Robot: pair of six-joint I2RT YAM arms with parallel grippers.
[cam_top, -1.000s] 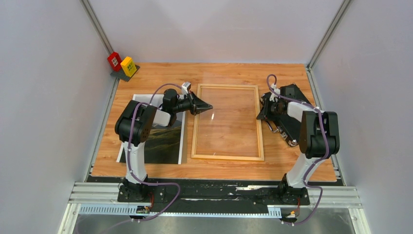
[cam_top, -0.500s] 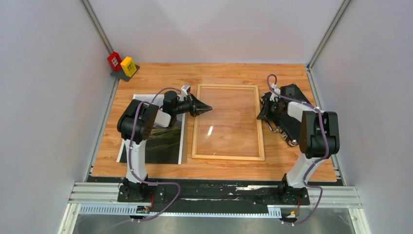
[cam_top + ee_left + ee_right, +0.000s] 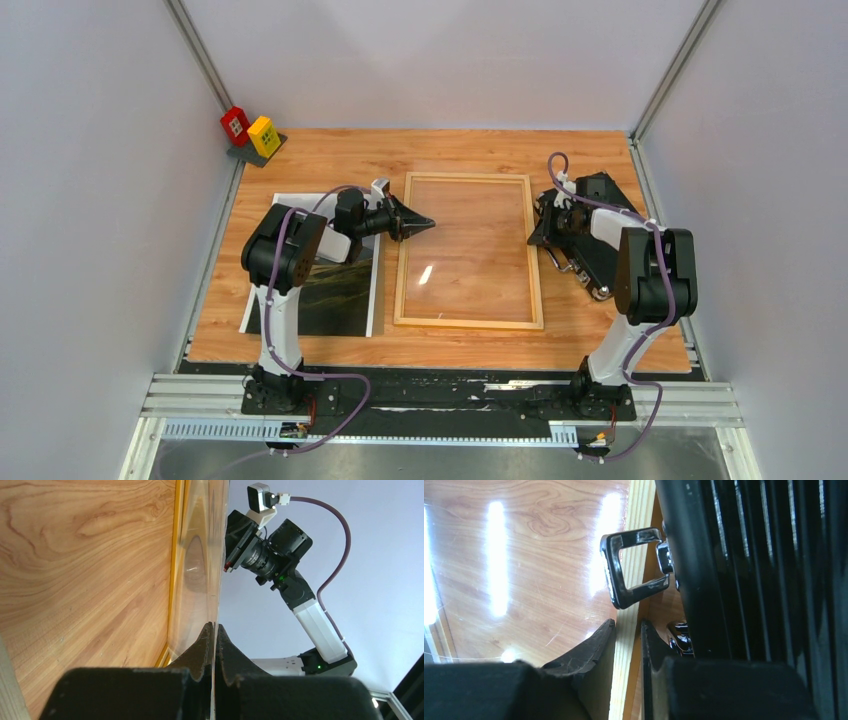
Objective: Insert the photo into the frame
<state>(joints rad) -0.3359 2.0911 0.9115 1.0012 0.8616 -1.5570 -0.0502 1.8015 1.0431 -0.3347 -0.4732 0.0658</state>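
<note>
The frame [image 3: 467,322] lies flat mid-table, light wood side up. My left gripper [image 3: 428,222] reaches over its left rail and is shut on the edge of the clear pane [image 3: 200,555], which shows edge-on between the jaws [image 3: 213,626], beside the orange-yellow rail [image 3: 175,555]. On the frame's right rail [image 3: 640,505] my right gripper [image 3: 535,235] is shut, one finger either side of it [image 3: 628,625]. The photo [image 3: 340,290], dark mountains face up, lies left of the frame, partly hidden under the left arm.
A black case [image 3: 600,200] with metal handles [image 3: 624,567] lies right of the frame, touching the right gripper. Red and yellow blocks [image 3: 250,133] stand at the back left corner. Walls close in on both sides.
The left gripper has turned slightly with the pane's edge; the glint on the pane slid toward the near left. The right arm has not moved.
</note>
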